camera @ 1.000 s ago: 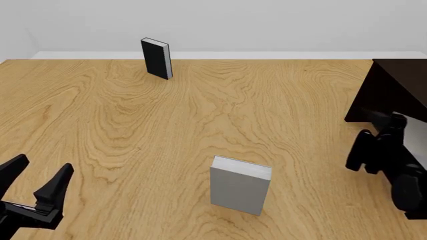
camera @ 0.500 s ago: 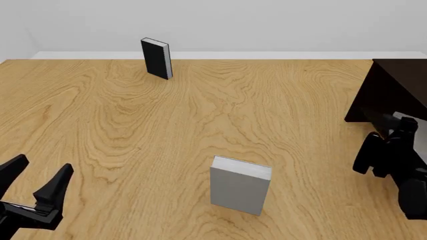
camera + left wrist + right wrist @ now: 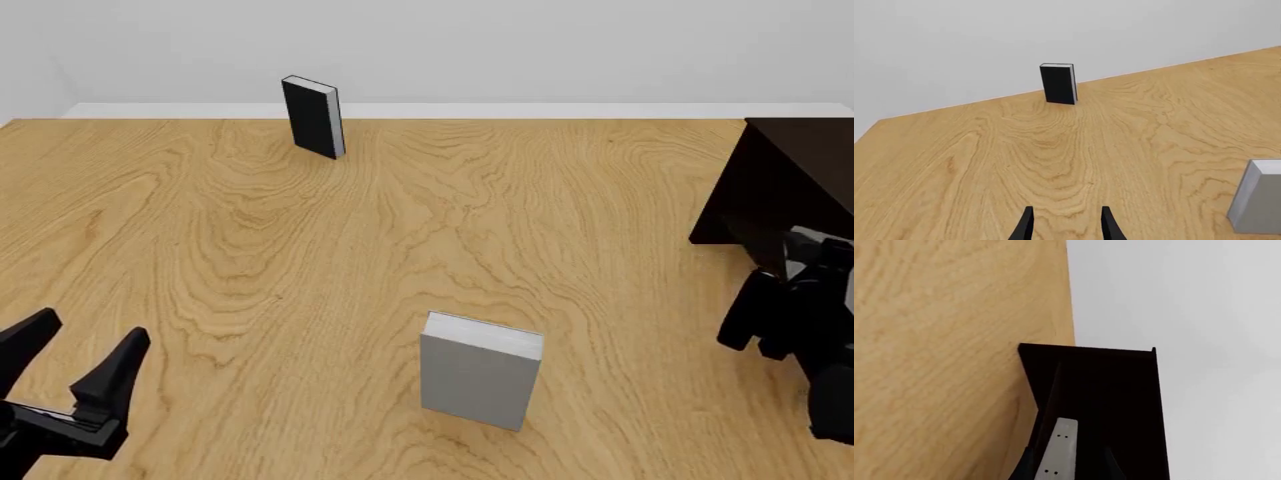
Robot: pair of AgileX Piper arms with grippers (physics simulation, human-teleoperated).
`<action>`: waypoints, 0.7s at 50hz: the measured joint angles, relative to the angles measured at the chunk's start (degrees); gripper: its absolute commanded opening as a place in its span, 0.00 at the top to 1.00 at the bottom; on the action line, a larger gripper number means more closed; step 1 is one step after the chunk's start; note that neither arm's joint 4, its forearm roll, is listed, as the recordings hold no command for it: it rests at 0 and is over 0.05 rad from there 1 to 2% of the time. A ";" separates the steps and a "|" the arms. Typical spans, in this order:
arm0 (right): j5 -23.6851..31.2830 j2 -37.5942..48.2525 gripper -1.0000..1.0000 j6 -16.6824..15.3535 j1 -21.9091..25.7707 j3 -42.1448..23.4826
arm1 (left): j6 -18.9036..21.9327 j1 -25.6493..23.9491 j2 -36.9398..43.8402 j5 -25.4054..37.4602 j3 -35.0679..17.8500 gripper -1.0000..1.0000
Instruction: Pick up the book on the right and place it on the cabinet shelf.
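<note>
Pickup looked done, placing too. The right hand (image 3: pixel 787 318) hung off the desk (image 3: pixel 534 220), at the near corner of the cabinet shelf (image 3: pixel 781 180), w/ a pale grey sliver showing at its top. I took that sliver for the book (image 3: pixel 810 245). In the right wrist view the same light slab (image 3: pixel 1057 450) sat loose between the two dark fingers, edge-on, so the hand read as open around it. The dark cabinet filled the view right ahead.

Whether the book touched the cabinet: can't tell.

Left to do, as I judged it: just back the right hand off.

The left hand (image 3: pixel 87 328) was idle low at the near left, fingers spread apart, nothing in it. The other grey book (image 3: pixel 481 375) stood upright mid-desk. The black book (image 3: pixel 314 115) stood upright at the far edge. Neither is part of the job.
</note>
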 measured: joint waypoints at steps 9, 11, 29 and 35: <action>-0.55 -0.29 0.00 0.58 -0.10 0.22 | 0.13 -0.24 0.48 -0.31 0.00 0.00; -0.62 -0.30 0.00 0.70 -0.12 0.25 | 0.15 -0.28 0.55 -0.35 0.00 0.00; -2.71 -1.28 0.00 1.73 -1.53 1.38 | 0.30 -0.60 1.34 -0.98 0.00 0.00; -3.77 -1.36 0.00 1.88 -2.69 2.11 | 0.32 -0.62 1.23 -0.92 0.00 0.00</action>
